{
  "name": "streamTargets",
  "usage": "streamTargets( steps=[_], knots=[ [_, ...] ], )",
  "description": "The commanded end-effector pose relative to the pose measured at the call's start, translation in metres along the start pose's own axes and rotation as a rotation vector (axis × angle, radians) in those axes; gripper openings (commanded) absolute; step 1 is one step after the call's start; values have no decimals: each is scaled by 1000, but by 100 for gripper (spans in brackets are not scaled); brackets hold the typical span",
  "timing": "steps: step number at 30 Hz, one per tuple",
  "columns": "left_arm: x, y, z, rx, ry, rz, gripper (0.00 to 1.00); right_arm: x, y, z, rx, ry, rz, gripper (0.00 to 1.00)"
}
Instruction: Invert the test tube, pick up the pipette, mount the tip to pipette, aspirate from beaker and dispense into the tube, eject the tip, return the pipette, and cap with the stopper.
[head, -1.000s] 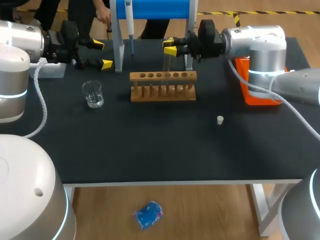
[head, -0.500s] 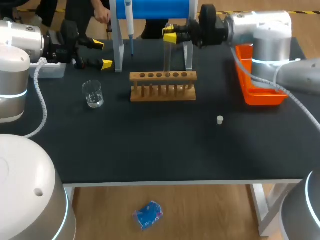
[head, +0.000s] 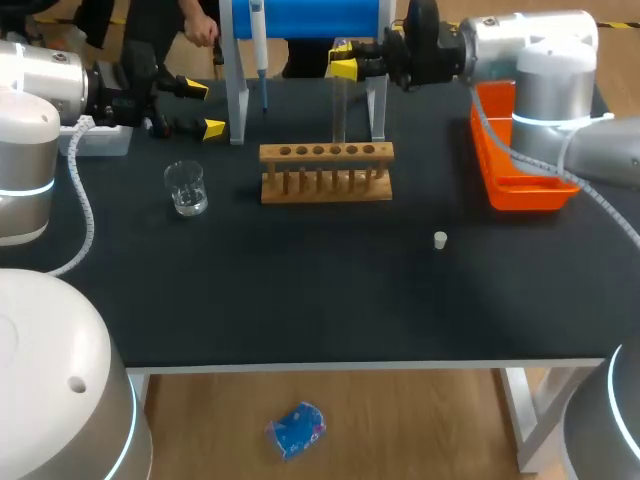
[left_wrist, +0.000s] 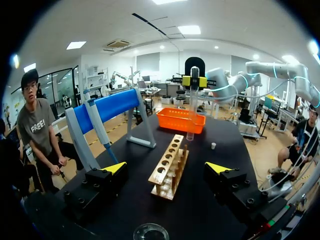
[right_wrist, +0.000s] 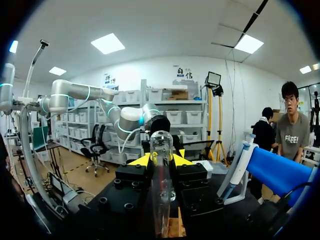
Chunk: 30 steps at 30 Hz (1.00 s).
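Rising over the last second, the right pincer (head: 343, 62) has drawn the test tube (head: 338, 110) up from the wooden rack (head: 326, 172) and a little toward the far edge of the desk (head: 330, 300); the left arm has not stirred. The right pincer's 2 yellow-tipped fingers pinch the glass near its upper end, so the tube hangs upright with its long axis vertical and its lower end just above the rack's row of holes, seemingly clear of it. For the inversion, what matters is that nearly all of the tube's length lies below the grip, so a wrist roll would sweep that length through an arc. Room for this is tight: the rack sits directly beneath and a leg of the blue stand (head: 310, 15) rises just beside the tube, while the space toward the orange bin (head: 500, 150) looks more open. The left pincer (head: 203, 108) hovers with fingers spread wide, holding nothing, near the stand's other leg, making it the nearer arm to the hanging pipette (head: 259, 40). The beaker (head: 187, 188) stands below it, and the stopper (head: 440, 239) lies well apart on the right.
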<state>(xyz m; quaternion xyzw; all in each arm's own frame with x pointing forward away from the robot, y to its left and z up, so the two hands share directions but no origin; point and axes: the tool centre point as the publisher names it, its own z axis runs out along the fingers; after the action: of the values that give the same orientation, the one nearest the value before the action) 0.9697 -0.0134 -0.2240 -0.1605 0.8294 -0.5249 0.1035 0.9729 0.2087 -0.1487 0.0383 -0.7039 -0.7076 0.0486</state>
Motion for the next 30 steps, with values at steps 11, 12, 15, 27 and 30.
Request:
streamTargets(
  steps=[11,12,15,27,30],
  knots=[
    [14,-22,-5,58,-92,285,100,-18,7,-3,-52,17,564,0],
    [14,-23,-5,51,-108,281,100,-18,8,-3,-31,16,558,0],
    [14,-23,-5,51,-108,281,100,-18,8,-3,-32,9,585,0],
    [14,-23,-5,51,-108,281,100,-18,8,-3,-32,9,585,0],
    [14,-23,-5,51,-108,281,100,-18,8,-3,-32,9,585,0]
  ],
)
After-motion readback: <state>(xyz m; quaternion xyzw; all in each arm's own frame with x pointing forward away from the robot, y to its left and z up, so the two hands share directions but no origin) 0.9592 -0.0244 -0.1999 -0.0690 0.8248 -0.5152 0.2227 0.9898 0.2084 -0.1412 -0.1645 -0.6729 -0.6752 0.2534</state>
